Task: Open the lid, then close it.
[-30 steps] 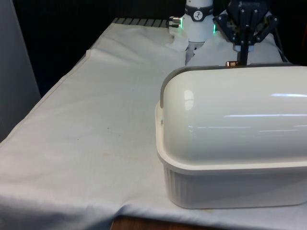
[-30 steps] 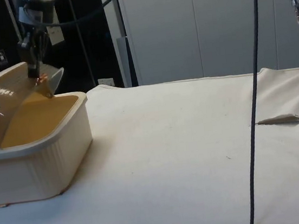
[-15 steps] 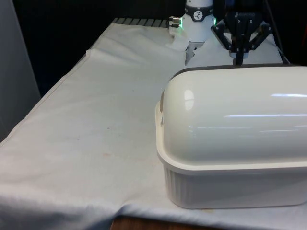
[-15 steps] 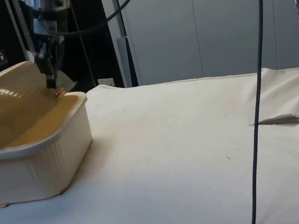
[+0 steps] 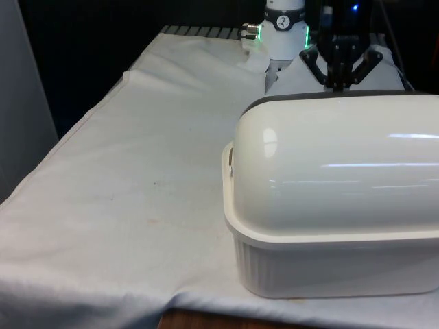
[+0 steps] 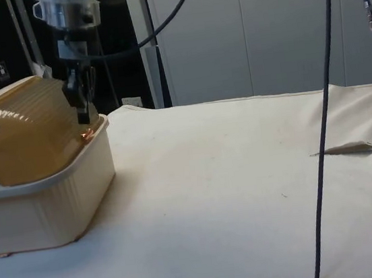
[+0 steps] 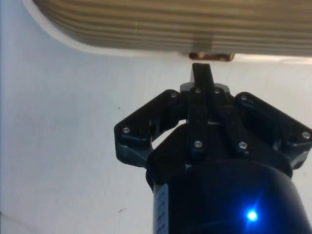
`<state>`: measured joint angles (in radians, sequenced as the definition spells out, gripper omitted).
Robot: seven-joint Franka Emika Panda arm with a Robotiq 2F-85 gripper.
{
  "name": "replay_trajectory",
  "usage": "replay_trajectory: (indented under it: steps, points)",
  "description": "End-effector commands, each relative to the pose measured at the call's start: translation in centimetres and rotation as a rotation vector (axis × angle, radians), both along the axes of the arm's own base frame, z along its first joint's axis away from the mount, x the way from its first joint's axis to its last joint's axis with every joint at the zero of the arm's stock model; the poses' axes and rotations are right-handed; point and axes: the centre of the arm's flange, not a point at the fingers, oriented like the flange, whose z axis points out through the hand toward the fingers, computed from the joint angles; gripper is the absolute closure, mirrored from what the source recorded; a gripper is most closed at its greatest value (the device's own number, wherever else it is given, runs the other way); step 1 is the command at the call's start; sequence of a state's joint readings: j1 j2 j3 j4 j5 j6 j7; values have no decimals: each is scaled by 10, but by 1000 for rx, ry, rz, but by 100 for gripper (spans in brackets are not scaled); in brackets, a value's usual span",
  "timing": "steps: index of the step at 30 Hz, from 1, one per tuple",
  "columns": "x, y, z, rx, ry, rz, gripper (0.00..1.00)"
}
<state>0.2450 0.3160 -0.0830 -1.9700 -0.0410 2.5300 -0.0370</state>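
The bread box [image 6: 39,187] stood on the table [image 6: 247,192] at the side view's left, turning its rounded cream back to the front camera. Its amber roll lid [image 6: 26,135] was drawn down almost to the box's front rim, so by my reading the closing half of the task was nearly finished.

The tool [image 6: 85,114] hung straight down at the lid's lower edge. In the wrist view its fingers [image 7: 202,80] were pressed together with no gap showing, and they met the small copper knob [image 7: 211,56] at the lid's edge — apparently pushing against it, with the knob in view just beyond the fingertips. In the front view the tool [image 5: 339,83] rose just behind the top of the box.

The relation that mattered was this: the lid's edge and knob lay directly beneath the fingertips, touching them, with the box's front rim just below. The lid's long axis ran across the box, side to side in the front view, and its opening faced the robot. Any remaining move would probably be a short push downward and slightly toward the robot — then moving away.
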Motion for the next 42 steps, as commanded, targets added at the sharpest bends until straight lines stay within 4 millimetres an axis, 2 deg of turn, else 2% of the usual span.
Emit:
replay_trajectory:
  steps: [1, 16, 20, 37, 38, 39, 42]
  points:
    - [-4, 1, 0, 4, 0, -1, 100]
    - [-38, -1, 2, 4, -1, 9, 100]
    - [-38, -2, 4, 9, 2, 11, 100]
    - [-36, -13, 41, 19, -18, -4, 100]
    - [-35, -13, 37, 13, -22, -6, 100]
    - [-36, -14, 43, 19, -20, -4, 100]
    - [-36, -14, 42, 15, -21, -5, 100]
